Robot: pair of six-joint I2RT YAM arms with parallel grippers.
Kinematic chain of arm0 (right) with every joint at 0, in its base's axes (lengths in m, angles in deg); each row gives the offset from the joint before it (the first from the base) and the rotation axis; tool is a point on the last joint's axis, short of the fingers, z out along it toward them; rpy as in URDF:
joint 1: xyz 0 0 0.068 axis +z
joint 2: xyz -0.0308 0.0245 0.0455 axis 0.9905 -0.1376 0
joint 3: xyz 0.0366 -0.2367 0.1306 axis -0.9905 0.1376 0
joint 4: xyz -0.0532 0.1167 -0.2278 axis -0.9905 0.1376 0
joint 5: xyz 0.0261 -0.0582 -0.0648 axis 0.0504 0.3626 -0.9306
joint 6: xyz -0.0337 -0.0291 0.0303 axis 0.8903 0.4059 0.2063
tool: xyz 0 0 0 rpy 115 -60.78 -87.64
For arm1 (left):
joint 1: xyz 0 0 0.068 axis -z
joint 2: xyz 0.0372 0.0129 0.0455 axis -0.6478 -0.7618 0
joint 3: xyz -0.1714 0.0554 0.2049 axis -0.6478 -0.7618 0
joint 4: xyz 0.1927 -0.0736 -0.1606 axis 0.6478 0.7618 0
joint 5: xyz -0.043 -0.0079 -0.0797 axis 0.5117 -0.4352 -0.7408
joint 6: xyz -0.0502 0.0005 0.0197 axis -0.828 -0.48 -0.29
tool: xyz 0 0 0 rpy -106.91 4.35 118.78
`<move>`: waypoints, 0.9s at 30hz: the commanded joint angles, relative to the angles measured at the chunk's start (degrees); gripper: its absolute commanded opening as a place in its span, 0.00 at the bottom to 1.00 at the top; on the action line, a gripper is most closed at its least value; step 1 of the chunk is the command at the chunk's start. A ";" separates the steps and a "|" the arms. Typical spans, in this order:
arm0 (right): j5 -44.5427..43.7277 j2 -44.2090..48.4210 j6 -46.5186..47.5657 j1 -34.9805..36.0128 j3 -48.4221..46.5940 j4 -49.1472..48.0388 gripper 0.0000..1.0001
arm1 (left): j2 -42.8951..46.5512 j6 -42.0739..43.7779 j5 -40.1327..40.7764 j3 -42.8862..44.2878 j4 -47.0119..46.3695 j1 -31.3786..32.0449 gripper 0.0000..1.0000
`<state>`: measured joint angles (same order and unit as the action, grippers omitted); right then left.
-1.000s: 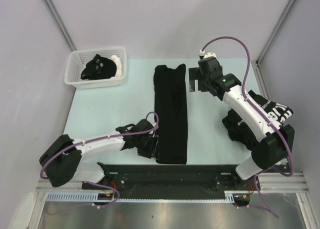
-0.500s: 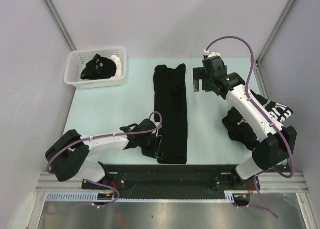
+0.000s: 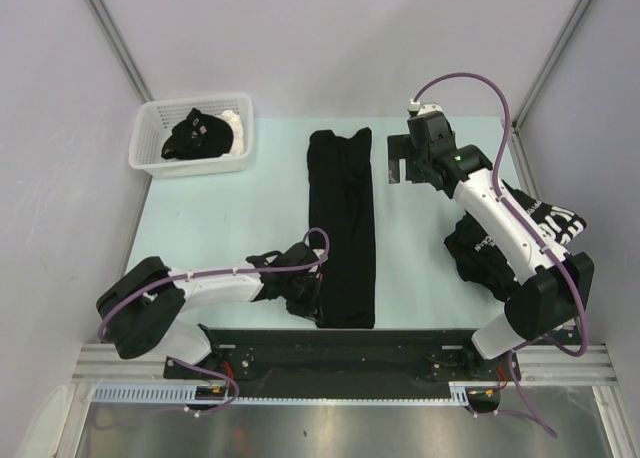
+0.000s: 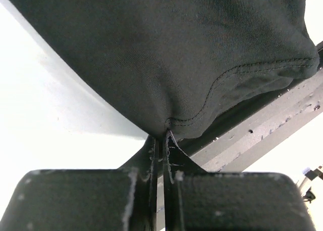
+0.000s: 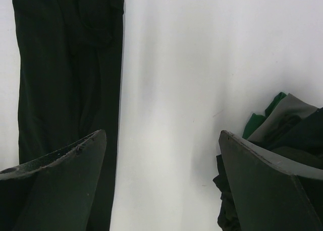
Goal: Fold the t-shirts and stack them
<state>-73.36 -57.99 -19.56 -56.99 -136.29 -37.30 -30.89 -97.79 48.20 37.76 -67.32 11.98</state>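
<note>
A black t-shirt lies folded into a long narrow strip down the middle of the table. My left gripper is at its near left corner, shut on the stitched hem, which bunches between the closed fingertips. My right gripper hovers open beside the strip's far right end; in the right wrist view its wide-apart fingers frame bare table, with the t-shirt on the left. More t-shirts, one with white lettering, lie in a crumpled pile at the right.
A white slotted basket at the far left holds a black garment. The black and metal rail runs along the near table edge, just in front of the gripped corner. The crumpled pile edge shows green fabric.
My left gripper slid right to the t-shirt's near corner and shut on its hem. The right gripper drifted slightly and stays open.
</note>
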 commanded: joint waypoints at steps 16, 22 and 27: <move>15.11 9.58 -10.23 0.30 19.12 -0.27 1.00 | 1.38 3.93 5.33 6.57 11.30 1.52 0.00; 19.34 15.99 -17.18 1.70 27.48 -2.90 1.00 | 1.20 4.90 4.89 6.66 11.92 1.52 0.00; 19.08 21.70 -22.88 5.21 33.28 -4.48 0.99 | 0.77 6.05 4.45 6.57 12.01 1.52 0.00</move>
<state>-55.57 -40.70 -35.82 -54.32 -105.78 -38.59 -31.09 -93.86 52.72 42.72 -56.85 13.14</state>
